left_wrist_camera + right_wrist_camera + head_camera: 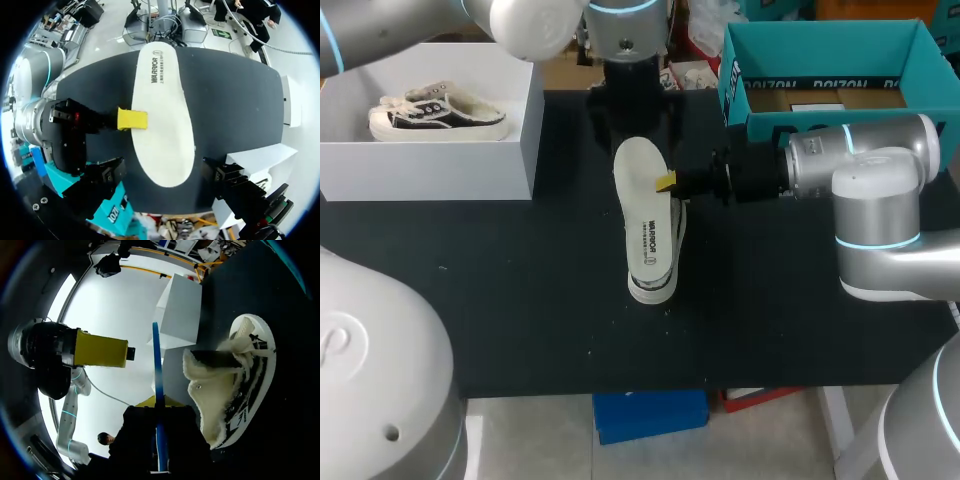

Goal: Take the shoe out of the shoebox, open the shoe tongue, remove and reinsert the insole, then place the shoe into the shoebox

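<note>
Head view: the insole (642, 200) is held up in the middle of the frame. Its long axis runs top to bottom, with the broad rounded end toward the top and the printed end toward the bottom. The right gripper (665, 183) comes in from the right side and is clamped on the insole's right edge. The shoe (654, 285) sits right underneath on the black table (500, 300), lined up the same way. The white shoebox (470, 150) is upper left with a second shoe (438, 110) inside, and there's a teal box (820, 60) upper right, both well apart from the insole. The left arm (535, 25) comes in along the top.

Left wrist view: looking flat onto the insole, printed end farthest from the left gripper (164, 172). That gripper's black fingers are spread wide and touch nothing. The right one's yellow fingertip (132, 119) is on the insole's edge.

Right wrist view: the insole is edge-on, a thin blue line running into the gripper. The shoe lies just beside it, fluffy lining showing, with the white shoebox beyond.
</note>
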Controlling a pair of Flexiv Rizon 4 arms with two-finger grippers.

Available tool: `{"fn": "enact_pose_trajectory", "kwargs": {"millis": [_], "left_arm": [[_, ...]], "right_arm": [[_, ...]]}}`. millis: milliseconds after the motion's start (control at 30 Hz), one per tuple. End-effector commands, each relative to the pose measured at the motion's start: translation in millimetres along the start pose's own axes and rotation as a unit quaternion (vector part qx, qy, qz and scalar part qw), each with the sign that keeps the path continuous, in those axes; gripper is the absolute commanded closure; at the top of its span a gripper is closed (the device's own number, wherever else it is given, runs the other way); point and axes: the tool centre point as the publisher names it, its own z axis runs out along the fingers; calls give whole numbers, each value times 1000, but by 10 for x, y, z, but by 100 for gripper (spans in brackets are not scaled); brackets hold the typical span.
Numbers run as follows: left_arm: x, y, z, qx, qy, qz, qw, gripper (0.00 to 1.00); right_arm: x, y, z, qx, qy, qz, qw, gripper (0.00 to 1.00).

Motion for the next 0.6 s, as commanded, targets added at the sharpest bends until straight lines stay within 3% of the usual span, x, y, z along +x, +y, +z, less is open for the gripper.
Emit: {"fn": "enact_pose_trajectory", "kwargs": {"millis": [33, 367, 600], "left_arm": [[32, 155, 55, -3, -4, -8, 1000, 0], [124, 468, 77, -17, -14, -22, 1000, 0], [128, 409, 65, -18, -20, -20, 999, 0]], "right_arm": [[1, -1, 2, 0, 0, 0, 1000, 100], [1, -1, 2, 0, 0, 0, 1000, 100], [1, -1, 2, 0, 0, 0, 1000, 100]]}}
